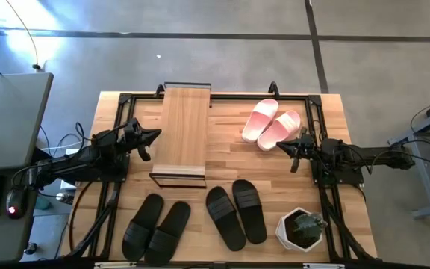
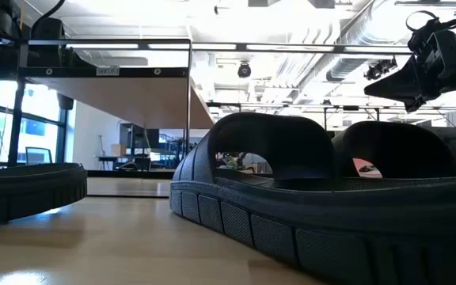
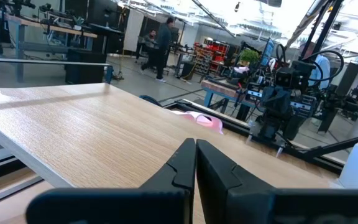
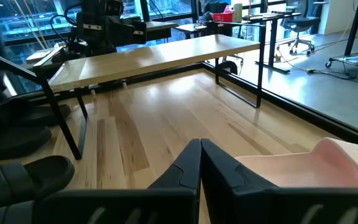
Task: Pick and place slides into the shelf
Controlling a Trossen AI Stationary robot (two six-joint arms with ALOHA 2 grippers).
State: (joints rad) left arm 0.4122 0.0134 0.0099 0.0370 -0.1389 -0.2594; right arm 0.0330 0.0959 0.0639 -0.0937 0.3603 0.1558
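The high view is looking straight down on the whole table (image 1: 222,161). The low view is sitting at tabletop level, nearly touching a black slide (image 2: 323,198) and facing the room. Each wrist view is peering past its own fingers across the table — both are sharing the shelf (image 3: 73,134) and the pink slides (image 4: 328,162).

You have six slides on the table: two pale pink slides (image 1: 272,124) at one o'clock and four black slides (image 1: 234,211) from five to seven o'clock. You also have one shelf (image 1: 183,133) and one potted plant (image 1: 302,227)
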